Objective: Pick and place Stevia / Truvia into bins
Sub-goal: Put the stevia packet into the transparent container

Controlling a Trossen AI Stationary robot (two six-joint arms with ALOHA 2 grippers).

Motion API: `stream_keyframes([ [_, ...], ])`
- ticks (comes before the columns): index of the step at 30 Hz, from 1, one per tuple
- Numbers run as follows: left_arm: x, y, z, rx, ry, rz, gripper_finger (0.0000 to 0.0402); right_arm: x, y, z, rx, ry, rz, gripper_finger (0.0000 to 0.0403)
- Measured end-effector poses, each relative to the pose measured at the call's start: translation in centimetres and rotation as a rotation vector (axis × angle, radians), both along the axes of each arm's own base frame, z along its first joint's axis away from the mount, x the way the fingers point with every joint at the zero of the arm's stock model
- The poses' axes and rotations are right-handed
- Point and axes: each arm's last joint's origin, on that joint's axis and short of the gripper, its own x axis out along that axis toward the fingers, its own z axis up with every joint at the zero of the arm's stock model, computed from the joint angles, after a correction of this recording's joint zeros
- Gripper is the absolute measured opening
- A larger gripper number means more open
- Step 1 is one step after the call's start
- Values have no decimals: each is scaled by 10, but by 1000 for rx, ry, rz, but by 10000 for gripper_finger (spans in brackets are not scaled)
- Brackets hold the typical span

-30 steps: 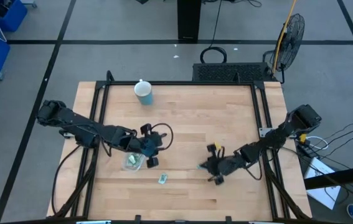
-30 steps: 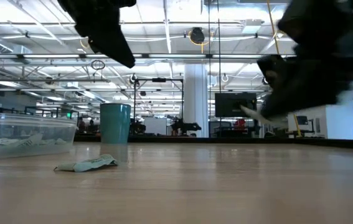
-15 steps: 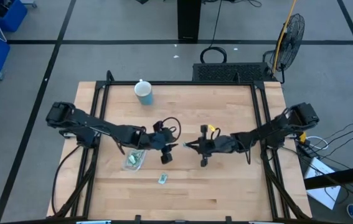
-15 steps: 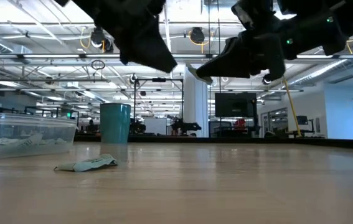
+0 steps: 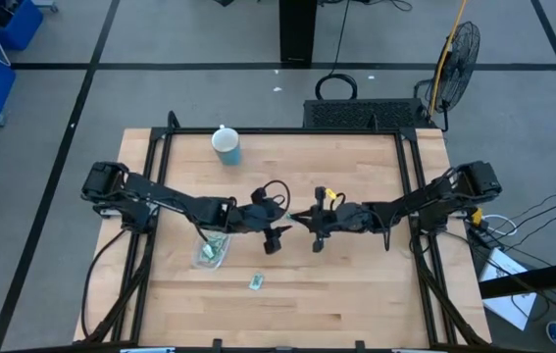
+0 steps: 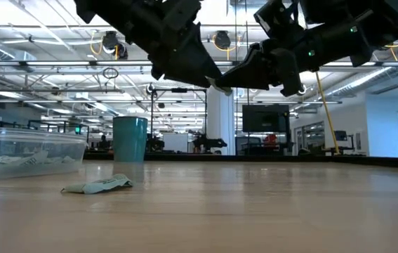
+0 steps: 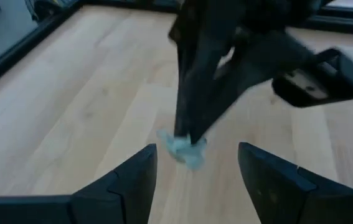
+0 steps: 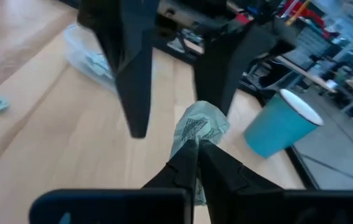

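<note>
High view: mid-surface handover — right gripper (image 5: 298,218) pinches a Stevia packet (image 8: 199,128), left gripper (image 5: 283,231) jaws spread wide; should close squarely before the right releases.

one cam hangs overhead, looking straight down on the whole bench (image 5: 356,294). another sits at bench-top level, staring flat across into the room behind. each wrist cam is right up close, peering past its own fingers (image 8: 188,163) at the other arm. overhead and low both catch the teal cup (image 5: 227,146).
</note>
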Motion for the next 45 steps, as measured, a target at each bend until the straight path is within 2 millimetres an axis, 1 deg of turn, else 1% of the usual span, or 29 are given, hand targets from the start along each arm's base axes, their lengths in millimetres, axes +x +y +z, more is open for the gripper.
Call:
stream_keyframes([
  [3, 1, 2, 2, 13, -20, 1, 232, 1, -1, 0, 21, -1, 57, 11],
  [5, 2, 5, 1, 8, -16, 10, 230, 1, -1, 1, 22, -10, 65, 11],
  [8, 2, 6, 1, -4, -14, 0, 211, 1, -1, 1, 21, -11, 65, 11],
  [11, 2, 5, 1, -17, -8, -29, 172, 1, -1, 1, 18, -10, 66, 14],
  [15, 2, 4, 1, -28, -4, -50, 104, 1, -1, 2, 16, -14, 68, 23],
  [19, 1, 4, 0, -21, 7, -57, 35, 1, -1, 1, 15, -7, 68, 43],
  [21, 1, 4, -1, -24, 16, -61, 14, 1, 0, 0, 14, 0, 66, 59],
  [24, -3, 4, -1, -46, 53, -43, 17, 1, 0, 0, 42, 1, 53, 86],
  [26, -12, 4, 0, -55, 110, -13, 20, 0, 0, -1, 60, 12, 35, 103],
  [28, -22, 3, 5, -64, 160, -3, 15, -1, 0, -3, 81, 26, 28, 116],
  [31, -45, -4, 16, -108, 256, 18, 8, -2, 3, -5, 85, 47, 31, 129],
  [35, -82, -22, 23, -212, 446, 23, 17, -3, 9, -8, 79, 73, 56, 134],
  [38, -104, -39, 20, -292, 597, 59, 10, -4, 12, -8, 78, 75, 63, 132],
  [41, -117, -51, 15, -339, 658, 142, 8, -4, 13, -7, 110, 65, 61, 131],
  [43, -123, -57, 10, -355, 668, 186, 21, -4, 13, -7, 160, 62, 75, 133],
  [45, -126, -60, 6, -369, 663, 227, 44, -4, 15, -7, 206, 69, 131, 138],
])
